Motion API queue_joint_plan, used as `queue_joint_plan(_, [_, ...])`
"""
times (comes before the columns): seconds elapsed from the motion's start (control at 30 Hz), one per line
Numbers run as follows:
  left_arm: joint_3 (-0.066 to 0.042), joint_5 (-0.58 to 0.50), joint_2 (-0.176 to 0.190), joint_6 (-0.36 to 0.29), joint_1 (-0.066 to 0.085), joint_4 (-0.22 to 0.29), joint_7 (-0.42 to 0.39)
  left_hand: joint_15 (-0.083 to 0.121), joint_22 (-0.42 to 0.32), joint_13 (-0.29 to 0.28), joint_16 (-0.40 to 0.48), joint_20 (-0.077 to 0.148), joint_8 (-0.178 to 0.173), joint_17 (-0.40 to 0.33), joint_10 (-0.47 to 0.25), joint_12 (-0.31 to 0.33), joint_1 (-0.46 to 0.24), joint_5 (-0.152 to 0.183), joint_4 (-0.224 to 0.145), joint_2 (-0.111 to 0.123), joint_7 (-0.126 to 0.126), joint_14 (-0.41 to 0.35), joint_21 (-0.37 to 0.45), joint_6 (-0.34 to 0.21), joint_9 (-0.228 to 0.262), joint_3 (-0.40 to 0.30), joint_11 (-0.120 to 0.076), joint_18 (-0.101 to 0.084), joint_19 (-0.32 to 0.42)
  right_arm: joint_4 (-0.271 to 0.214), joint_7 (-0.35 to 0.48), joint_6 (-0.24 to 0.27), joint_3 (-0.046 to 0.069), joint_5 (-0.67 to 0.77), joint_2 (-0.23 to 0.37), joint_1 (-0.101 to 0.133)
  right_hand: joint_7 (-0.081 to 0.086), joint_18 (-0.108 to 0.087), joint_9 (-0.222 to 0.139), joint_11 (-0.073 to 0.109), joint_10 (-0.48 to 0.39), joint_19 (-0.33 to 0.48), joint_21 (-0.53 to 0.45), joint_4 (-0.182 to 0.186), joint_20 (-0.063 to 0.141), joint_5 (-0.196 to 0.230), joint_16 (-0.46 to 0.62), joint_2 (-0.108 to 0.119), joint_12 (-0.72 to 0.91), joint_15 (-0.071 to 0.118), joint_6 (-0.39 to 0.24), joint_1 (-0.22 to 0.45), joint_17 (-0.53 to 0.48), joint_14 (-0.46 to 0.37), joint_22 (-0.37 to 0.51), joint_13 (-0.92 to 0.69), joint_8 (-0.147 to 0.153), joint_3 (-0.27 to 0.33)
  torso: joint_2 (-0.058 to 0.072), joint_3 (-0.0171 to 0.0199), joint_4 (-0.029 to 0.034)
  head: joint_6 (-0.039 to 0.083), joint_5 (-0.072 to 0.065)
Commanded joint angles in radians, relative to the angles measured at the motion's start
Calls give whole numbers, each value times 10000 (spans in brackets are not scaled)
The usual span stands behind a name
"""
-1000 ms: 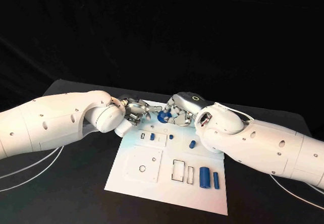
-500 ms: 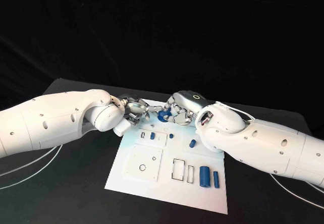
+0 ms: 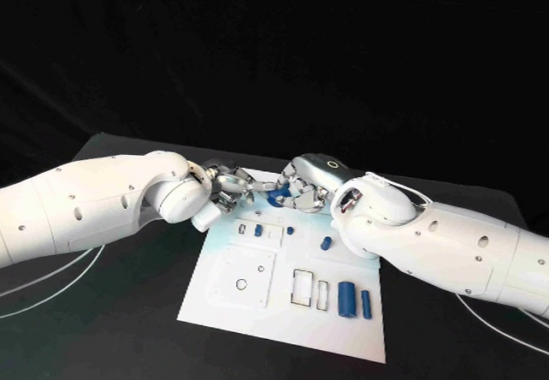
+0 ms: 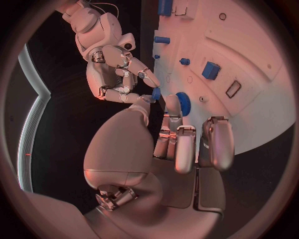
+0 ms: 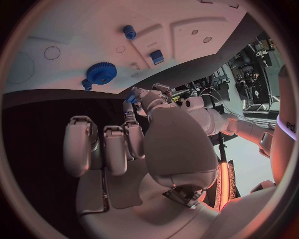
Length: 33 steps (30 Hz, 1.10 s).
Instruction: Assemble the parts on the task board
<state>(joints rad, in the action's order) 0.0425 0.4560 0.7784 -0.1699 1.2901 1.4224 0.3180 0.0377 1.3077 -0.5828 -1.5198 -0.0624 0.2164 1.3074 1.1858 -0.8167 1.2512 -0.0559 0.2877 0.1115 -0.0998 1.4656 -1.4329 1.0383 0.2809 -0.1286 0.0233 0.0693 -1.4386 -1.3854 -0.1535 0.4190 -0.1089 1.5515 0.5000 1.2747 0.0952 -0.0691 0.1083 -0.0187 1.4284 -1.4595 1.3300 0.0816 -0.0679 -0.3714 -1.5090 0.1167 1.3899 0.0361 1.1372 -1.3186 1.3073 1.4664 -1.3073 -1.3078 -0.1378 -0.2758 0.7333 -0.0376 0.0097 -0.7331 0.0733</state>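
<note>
Two hands meet over white task board point(image 3: 281, 302) on black table point(image 3: 120, 319)

A black worktop point(image 3: 120, 319) carries everything, its surface matte and dark, with its far edge meeting a black backdrop point(image 3: 281, 62) that fills the far part of the scene. On the left, thin white cables point(image 3: 28, 301) curve across the worktop's near left part. On the right, another white cable point(image 3: 496, 326) loops over the near right part.
</note>
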Motion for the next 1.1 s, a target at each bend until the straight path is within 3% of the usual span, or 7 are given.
queue_joint_plan(0.03, [-10, 134, -32, 541, 2, 4, -310, 59, 766, -8, -50, 18, -3, 2038, -21, -37, 148, 17, -26, 10, 62, 876, -56, -39, 16, 60, -62, -198, -38, -14, 195, -135, 4, -60, 4, 5, 28, 197, 11, -4, 16, -77, 29, 61, 28, 11, -38, -6, 25, 101, 53, 77, 1781, 835, -1796, -663, -34, 7, -3, -5, 12, -4, -19])
queue_joint_plan(0.37, [-14, 138, -32, 812, 2, -4, -418, 88, 798, -1, -82, 42, 3, 2078, -28, -30, 324, 15, -22, -104, 95, 887, -76, 26, 72, 63, -95, -204, -48, 9, 227, -178, 4, -89, 8, 8, 29, 196, 11, -6, 16, -75, 23, 67, 29, 22, -39, 2, 25, 101, 49, 89, 1782, 835, -1795, -665, -33, 10, 1, -6, 10, -12, -4])
queue_joint_plan(0.8, [-19, 32, -35, 810, 2, -60, -491, 122, 849, 32, -123, 77, -58, 2127, -10, 12, 769, 12, -53, -555, 125, 901, -105, 131, 193, -127, -131, -214, -61, -17, 295, -245, 4, -141, 13, 9, 29, 195, 14, -5, 25, -72, 13, 77, 30, 36, -37, 9, 35, 101, 47, 104, 1779, 834, -1794, -679, -33, 11, -1, 2, 4, -28, -6])
queue_joint_plan(1.1, [-19, -1, -43, 881, 2, -75, -501, 136, 865, 53, -133, 87, -92, 2138, -11, 44, 1019, 10, -107, -676, 144, 903, -112, 156, 243, -250, -150, -216, -62, -37, 335, -255, 4, -168, 20, 9, 29, 194, 14, -5, 26, -72, 12, 78, 30, 38, -37, 9, 36, 101, 46, 105, 1778, 834, -1793, -681, -33, 11, 2, 0, 3, -22, 3])
